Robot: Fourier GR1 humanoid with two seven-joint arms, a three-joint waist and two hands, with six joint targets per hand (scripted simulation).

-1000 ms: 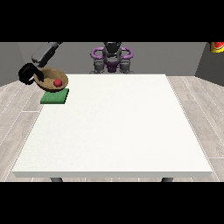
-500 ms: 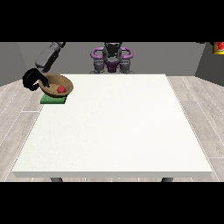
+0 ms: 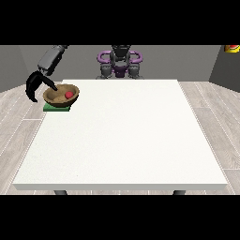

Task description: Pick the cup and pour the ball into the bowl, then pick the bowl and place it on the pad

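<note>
A brown wooden bowl (image 3: 60, 97) rests on the green pad (image 3: 55, 108) at the table's far left corner. A red ball (image 3: 69, 94) lies inside it. The black hand at the view's left (image 3: 34, 86) hangs just left of the bowl with its fingers spread downward. One finger reaches over the bowl's far-left rim, and nothing is held. The cup shows partly at the upper right edge. The other hand is out of sight.
The white table (image 3: 122, 136) stretches wide in front of and to the right of the bowl. The robot's torso (image 3: 119, 63) stands behind the far edge. The small red and yellow cup (image 3: 232, 48) sits at the upper right.
The bowl with the ball came down and slightly right onto the green pad. The hand at the view's left has spread its fingers and now sits beside the bowl rather than around its rim.
</note>
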